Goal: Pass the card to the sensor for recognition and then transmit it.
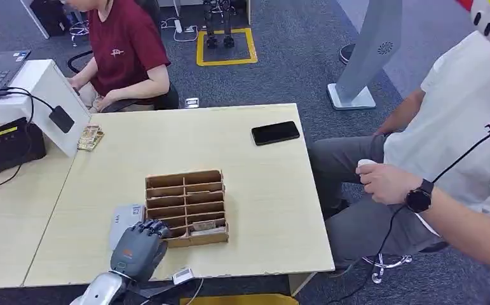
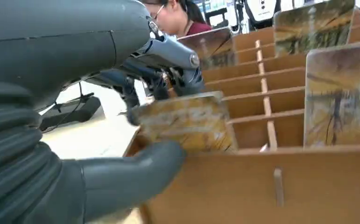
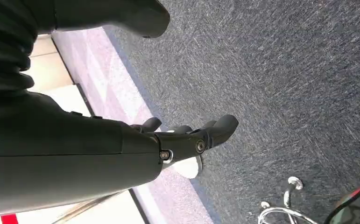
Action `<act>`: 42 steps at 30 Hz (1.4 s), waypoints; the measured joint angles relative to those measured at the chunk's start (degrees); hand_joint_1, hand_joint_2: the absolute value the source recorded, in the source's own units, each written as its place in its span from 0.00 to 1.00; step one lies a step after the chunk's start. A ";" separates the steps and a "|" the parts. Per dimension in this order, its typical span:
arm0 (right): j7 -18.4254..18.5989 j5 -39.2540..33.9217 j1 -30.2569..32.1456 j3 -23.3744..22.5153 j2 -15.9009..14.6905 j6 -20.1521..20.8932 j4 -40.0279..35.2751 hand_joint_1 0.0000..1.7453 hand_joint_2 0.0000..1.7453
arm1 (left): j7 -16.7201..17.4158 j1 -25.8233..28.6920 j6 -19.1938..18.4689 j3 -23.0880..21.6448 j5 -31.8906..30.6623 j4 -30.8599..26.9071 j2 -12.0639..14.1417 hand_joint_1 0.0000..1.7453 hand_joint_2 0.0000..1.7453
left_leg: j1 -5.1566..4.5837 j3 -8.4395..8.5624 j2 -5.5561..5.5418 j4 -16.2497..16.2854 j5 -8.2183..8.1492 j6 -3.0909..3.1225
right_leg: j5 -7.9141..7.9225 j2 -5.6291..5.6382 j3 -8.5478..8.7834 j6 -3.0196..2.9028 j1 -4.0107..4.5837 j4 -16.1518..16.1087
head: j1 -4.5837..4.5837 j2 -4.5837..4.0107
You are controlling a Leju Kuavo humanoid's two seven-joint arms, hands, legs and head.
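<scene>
A: Where the left hand (image 2: 122,107) reaches into the rack (image 1: 186,207), what does it hold?

B: Item one, a card (image 2: 185,122), yellow-brown print, pinched between the thick grey thumb (image 2: 136,170) below and the darker fingers (image 2: 131,93) above. It sits at the rack's near left corner, partly above the front wall.

A: Seen from the head view?

B: Left hand (image 1: 139,246) at the rack's front left corner, fingers curled over the edge. The card itself is too hidden there to make out.

A: The rack?

B: Brown, two columns of slots, near the middle of the worktop (image 1: 255,190). More cards (image 2: 341,95) stand upright in other slots; exact compartments cannot be told.

A: Right hand?

B: Right hand (image 3: 187,137), over grey carpet (image 3: 280,70), fingers loosely apart and slightly bent, nothing in them.

A: Other entries on the worktop?

B: A grey flat device (image 1: 125,222) just beside the rack's left side, next to the left hand. A black phone (image 1: 275,133) near the far right edge, well apart from the rack. A small stack of cards (image 1: 90,138) at the far left edge.

A: Surroundings?

B: A white stand (image 1: 45,95) with a black cabled box (image 1: 61,119) on its side. A black terminal (image 1: 8,146) on the adjoining table. A person in a red shirt (image 1: 128,44) seated beyond the far edge. A person in a white shirt (image 1: 464,121), wristwatch (image 1: 419,196) on, seated to the right.
</scene>
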 joint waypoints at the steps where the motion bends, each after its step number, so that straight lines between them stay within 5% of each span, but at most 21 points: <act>1: 0.00 0.00 0.00 0.00 0.00 0.00 0.00 0.00 1.00 | 0.00 -0.02 0.07 0.00 0.07 0.00 0.00 1.00 1.00 | 0.00 0.00 0.00 0.00 0.00 0.00 | 0.00 0.00 0.00 0.00 0.00 0.00 | -0.02 0.00; 30: -0.22 0.00 0.01 0.00 0.00 -0.02 0.00 0.00 1.00 | -1.28 -0.12 0.87 0.41 3.96 -0.54 0.33 1.00 1.00 | 0.00 0.02 -0.01 0.00 0.01 0.00 | 0.00 -0.02 0.02 0.00 0.00 0.00 | 0.00 0.00; 33: -0.63 -0.02 0.16 -0.04 0.00 -0.11 0.00 0.00 1.00 | -3.37 -0.34 3.54 2.56 12.67 -6.64 3.70 1.00 1.00 | 0.11 -0.06 -0.01 0.02 0.08 -0.05 | 0.06 0.00 -0.11 -0.08 0.12 0.01 | 0.00 0.00; 36: -0.87 -0.02 0.35 -0.22 0.00 -0.26 0.00 0.00 1.00 | -4.26 -3.48 1.13 8.66 18.97 -16.96 7.41 1.00 1.00 | 0.16 -0.14 -0.17 0.01 0.16 -0.10 | 0.06 -0.21 -0.07 -0.08 0.15 0.01 | 0.00 0.00; 42: -1.07 -0.02 0.53 -0.63 0.00 -0.52 0.00 0.00 1.00 | -4.33 -5.44 -0.24 17.45 18.23 -27.13 11.57 1.00 1.00 | 0.17 -0.12 -0.16 -0.01 0.18 -0.13 | 0.06 -0.20 -0.07 -0.09 0.16 0.03 | 0.00 0.00</act>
